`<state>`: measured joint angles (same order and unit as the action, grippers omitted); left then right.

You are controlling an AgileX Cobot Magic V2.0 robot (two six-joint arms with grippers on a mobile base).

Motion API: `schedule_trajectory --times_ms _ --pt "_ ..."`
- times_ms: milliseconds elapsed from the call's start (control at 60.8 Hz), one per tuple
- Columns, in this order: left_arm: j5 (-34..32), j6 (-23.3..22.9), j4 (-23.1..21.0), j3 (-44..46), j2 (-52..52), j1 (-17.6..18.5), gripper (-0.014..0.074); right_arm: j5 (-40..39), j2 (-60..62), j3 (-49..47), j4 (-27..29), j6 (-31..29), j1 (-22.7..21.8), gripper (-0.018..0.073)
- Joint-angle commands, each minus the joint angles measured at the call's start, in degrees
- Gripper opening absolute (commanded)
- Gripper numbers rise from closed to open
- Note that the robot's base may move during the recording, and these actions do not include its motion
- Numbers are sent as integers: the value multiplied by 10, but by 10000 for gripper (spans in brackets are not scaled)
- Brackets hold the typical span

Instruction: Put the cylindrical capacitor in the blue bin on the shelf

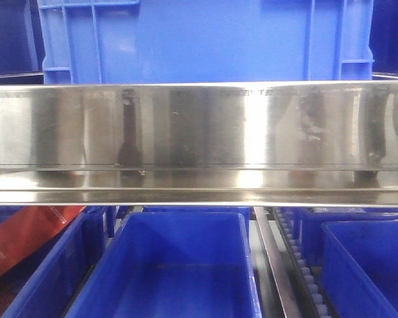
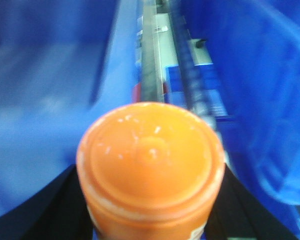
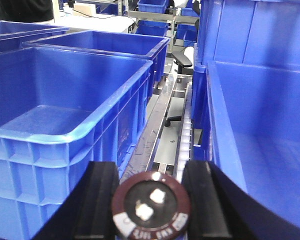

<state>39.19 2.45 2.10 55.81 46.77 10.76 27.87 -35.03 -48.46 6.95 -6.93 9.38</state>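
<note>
The capacitor (image 3: 151,206) is up off any surface, pinched between the right fingers (image 3: 99,197), which press on its 2 flanks. Its round end with 2 pale terminals faces the right wrist camera, so its long axis runs fore and aft along the line of the fingers, not across them.

Seen from that wrist, a blue bin at 10 o'clock (image 3: 80,132) has its near corner rim just beside the capacitor. A blue bin at 2 o'clock (image 3: 217,125) stands about as close on the other side. The roller track (image 3: 185,130) of the shelf (image 1: 199,126) runs away at 12 o'clock between them. The capacitor sits over that gap, not yet above either bin's floor, so the drop likely calls for a sideways shift first. Which bin is meant, I cannot tell.

The left fingers (image 2: 45,212) are closed around an orange-capped bottle (image 2: 150,160), so the right arm is the 1 placed to finish the job.
</note>
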Motion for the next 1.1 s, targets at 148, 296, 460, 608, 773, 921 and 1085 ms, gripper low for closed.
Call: schedule_trajectory --times_ms 148,296,460,608,773,921,1085 --pt "-6 10 -4 159 123 134 -111 -38 3 0 -2 -3 -1 -28" --pt "-6 10 -5 287 219 185 -111 -38 3 0 10 -3 -1 -28" --pt "6 10 -21 416 333 214 -111 -38 3 0 20 -3 -1 -28" --pt "50 10 -25 490 426 220 -111 -38 3 0 21 -3 -1 -28" --pt "67 10 -35 517 502 220 -94 -38 3 0 21 -3 -1 -28" --pt "77 10 -35 517 531 220 101 -38 3 0 21 -3 -1 -28" --pt "80 10 -35 518 535 220 533 -38 3 0 21 -3 -1 -28"
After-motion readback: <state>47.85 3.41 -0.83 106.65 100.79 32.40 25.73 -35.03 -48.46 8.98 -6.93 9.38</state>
